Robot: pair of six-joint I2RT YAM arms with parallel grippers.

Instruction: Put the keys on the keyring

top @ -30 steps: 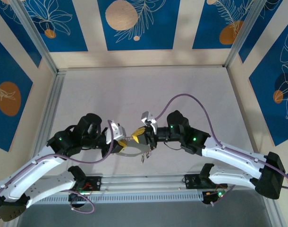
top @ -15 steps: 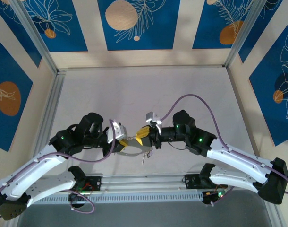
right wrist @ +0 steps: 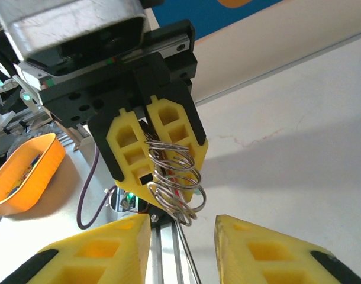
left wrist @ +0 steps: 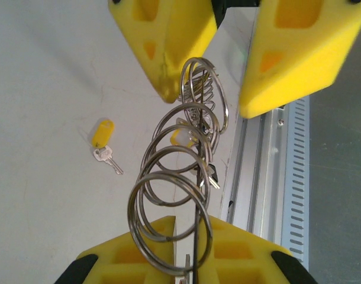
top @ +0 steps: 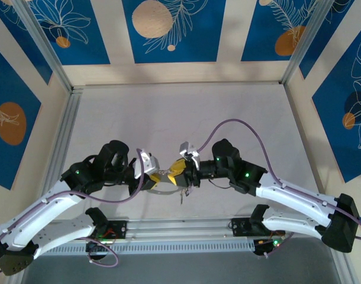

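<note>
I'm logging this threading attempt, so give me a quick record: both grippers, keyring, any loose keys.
left gripper: shut on keyring
right gripper: open, straddling the split rings, not gripping
split rings: stacked along keyring wire, between both grippers
hanging key: one dangles from the rings
loose key: yellow tag, flat on table, unthreaded

Lighting: bright, even, from overhead. Table (top: pixel 186 112): pale, matt, evenly lit near to far. Shadows: soft and short under the arms at the near edge, and one broad, faint band across the table in the right wrist view. Keyring (left wrist: pixel 174 195): sharp focus, thin white glints along the wire. Yellow fingers (left wrist: pixel 293 53): close to the lens, slightly soft. Orange bowl (right wrist: pixel 41 186), far left: blurred.
</note>
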